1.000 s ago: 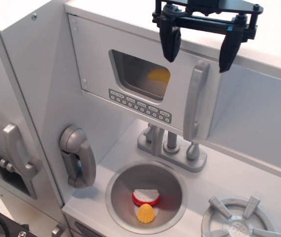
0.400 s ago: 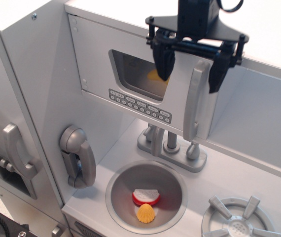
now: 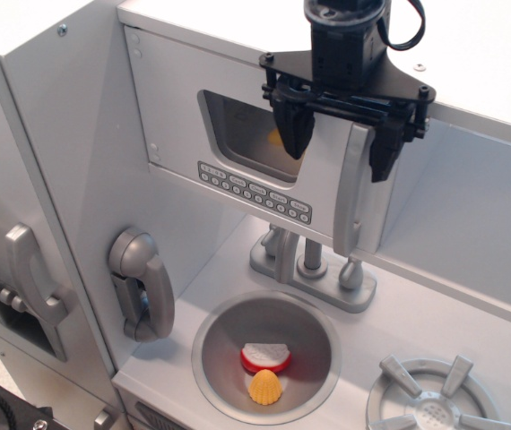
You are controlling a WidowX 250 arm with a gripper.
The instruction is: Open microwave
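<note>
The microwave (image 3: 184,116) is a light grey compartment at the top of the toy kitchen. Its door is closed, with a dark window (image 3: 242,130), a row of small buttons (image 3: 254,192) and a long vertical silver handle (image 3: 352,193) on the right. My black gripper (image 3: 340,143) is open and hangs in front of the door's upper right. Its left finger (image 3: 293,128) covers the window's right edge. Its right finger (image 3: 387,148) is just right of the handle's top. The handle's upper end lies between the fingers. I cannot tell whether they touch it.
A grey wall phone (image 3: 142,282) hangs at the left. Below are a silver faucet (image 3: 314,264), a round sink (image 3: 266,354) holding red-white and yellow toy food (image 3: 265,367), and a burner (image 3: 435,399). A grey door with a shorter handle (image 3: 31,273) is at far left.
My gripper has come down and a little left from above the microwave, and its open fingers now straddle the top of the handle. The door has not moved.
</note>
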